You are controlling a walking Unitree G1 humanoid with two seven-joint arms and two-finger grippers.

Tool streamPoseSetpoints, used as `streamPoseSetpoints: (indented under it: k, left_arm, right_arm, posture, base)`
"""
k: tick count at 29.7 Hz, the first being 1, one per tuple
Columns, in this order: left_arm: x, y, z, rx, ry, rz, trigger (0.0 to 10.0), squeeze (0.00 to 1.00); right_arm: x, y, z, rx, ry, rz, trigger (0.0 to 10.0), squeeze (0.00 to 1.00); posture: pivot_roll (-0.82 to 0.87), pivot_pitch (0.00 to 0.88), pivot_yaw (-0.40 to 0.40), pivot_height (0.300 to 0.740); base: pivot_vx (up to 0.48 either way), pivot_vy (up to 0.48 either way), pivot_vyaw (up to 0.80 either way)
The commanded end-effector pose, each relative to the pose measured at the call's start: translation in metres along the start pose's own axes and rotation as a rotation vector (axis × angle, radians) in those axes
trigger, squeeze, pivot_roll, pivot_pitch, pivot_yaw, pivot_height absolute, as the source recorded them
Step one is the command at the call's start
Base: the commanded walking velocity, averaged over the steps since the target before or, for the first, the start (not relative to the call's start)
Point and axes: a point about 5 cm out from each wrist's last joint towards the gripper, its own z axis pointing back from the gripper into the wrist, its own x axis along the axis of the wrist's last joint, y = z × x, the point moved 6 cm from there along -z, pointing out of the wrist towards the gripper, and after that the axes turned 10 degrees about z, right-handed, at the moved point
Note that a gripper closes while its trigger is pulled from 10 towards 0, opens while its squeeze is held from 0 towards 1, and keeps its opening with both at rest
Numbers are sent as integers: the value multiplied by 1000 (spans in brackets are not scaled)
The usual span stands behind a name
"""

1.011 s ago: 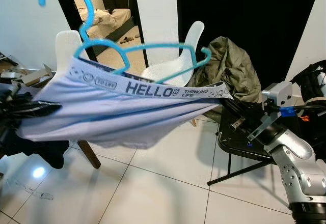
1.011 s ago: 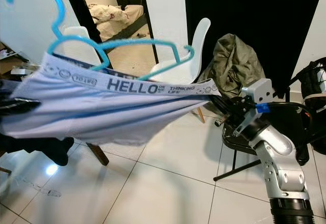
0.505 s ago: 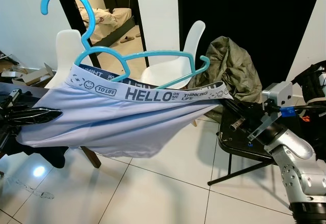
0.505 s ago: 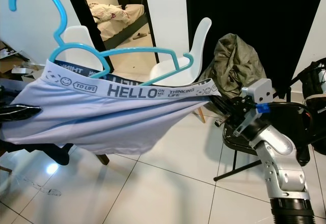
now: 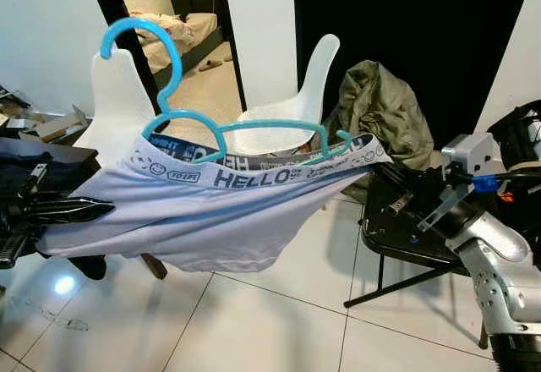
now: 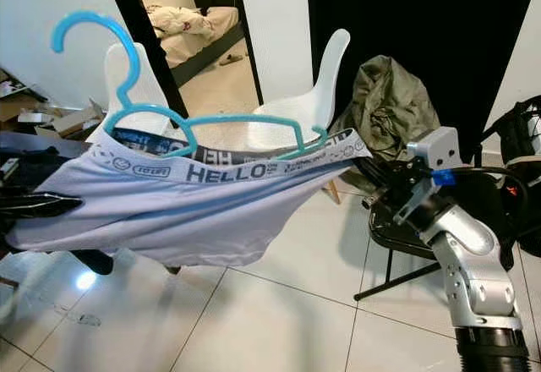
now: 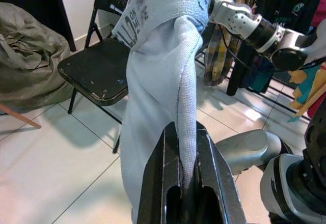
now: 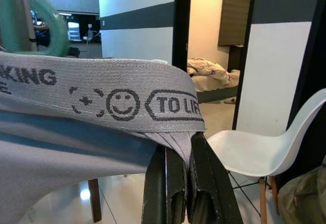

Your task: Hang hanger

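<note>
Stretching the pale blue underwear (image 5: 194, 220) between our two claws, we hold it in the air above the tiled floor (image 5: 254, 321). Our left gripper (image 7: 187, 183) is clamped tight on a bunched fold of the fabric; our right gripper (image 8: 186, 178) is pinched closed on the grey waistband (image 8: 102, 99) just above its fingertips. The blue hanger (image 5: 211, 123) sits threaded in the waistband between the claws, hook upward. Compared with a second ago, the hanger has sunk lower and shifted toward the right gripper, and the waistband sags more. White chairs (image 5: 296, 101) stand behind.
</note>
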Motion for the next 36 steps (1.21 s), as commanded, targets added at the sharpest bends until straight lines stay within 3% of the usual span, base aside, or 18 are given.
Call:
streamPoseSetpoints:
  k: [1,12,16,17,19,22,27,36]
  left_arm:
    - [-6,-1,2,7,52,4,0,0]
    - [-13,-2,-1,-1,67,3,0,0]
    - [-15,-2,-1,-1,72,5,0,0]
    - [-16,-2,-1,-1,73,6,0,0]
    - [-16,-2,-1,-1,73,6,0,0]
    - [-20,-2,-3,-3,89,5,0,0]
    - [-23,-1,-7,-10,98,6,0,0]
    - [-21,-2,-6,-10,102,-2,0,0]
  right_arm:
    - [12,-5,0,10,-22,29,0,0]
    - [27,-4,1,90,-39,71,0,0]
    - [36,10,5,212,-43,89,0,0]
    - [40,20,9,293,-36,102,0,0]
    - [40,20,9,293,-36,102,0,0]
    - [56,39,16,450,-66,111,0,0]
    - [65,53,16,535,-90,117,0,0]
    - [49,43,21,510,-26,109,0,0]
  posture:
    - [-15,18,108,740]
    - [-18,16,101,740]
    - [-17,13,98,740]
    - [-17,11,97,740]
    - [-17,11,97,740]
    - [-20,10,96,740]
    - [-22,7,96,740]
    - [-19,13,93,740]
  base:
    - [0,0,0]
    - [0,0,0]
    - [0,0,0]
    - [0,0,0]
    - [0,0,0]
    - [0,0,0]
    - [0,0,0]
    - [0,0,0]
